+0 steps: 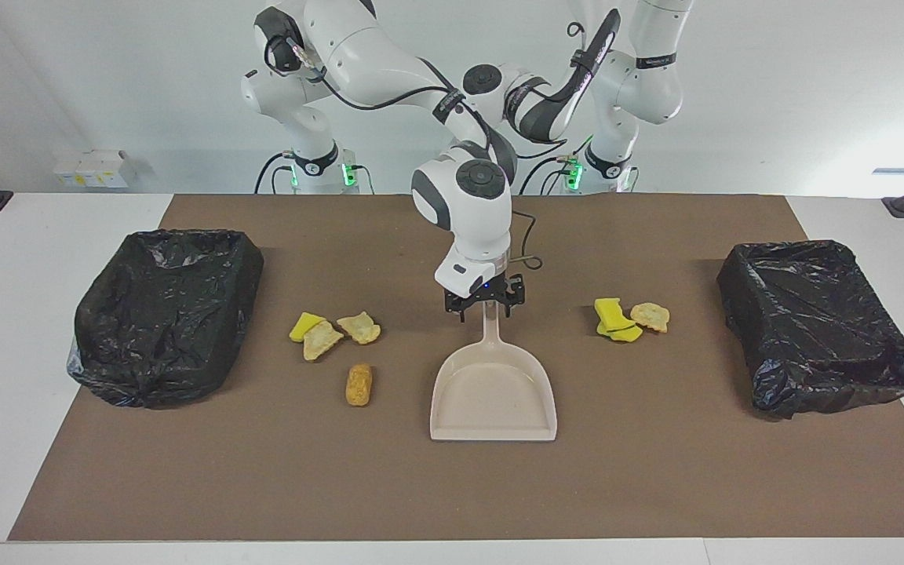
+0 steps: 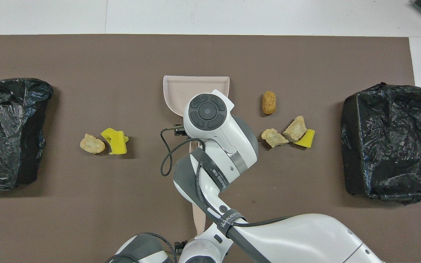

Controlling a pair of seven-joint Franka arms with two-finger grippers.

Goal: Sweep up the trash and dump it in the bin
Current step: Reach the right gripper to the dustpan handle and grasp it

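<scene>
— While the left gripper [image 2: 177,244] waits spread wide by the brush [image 2: 198,215], nearer the robots than the dustpan [image 1: 493,392], where's the right gripper [image 1: 484,304]?
— At the dustpan's handle; whether it grips, I can't tell. Trash [image 1: 334,333] lies beside the dustpan, toward both table ends.

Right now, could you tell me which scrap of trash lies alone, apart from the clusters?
The golden-brown oblong scrap: it touches nothing, farther from the robots than the three-piece cluster, beside the dustpan.
</scene>
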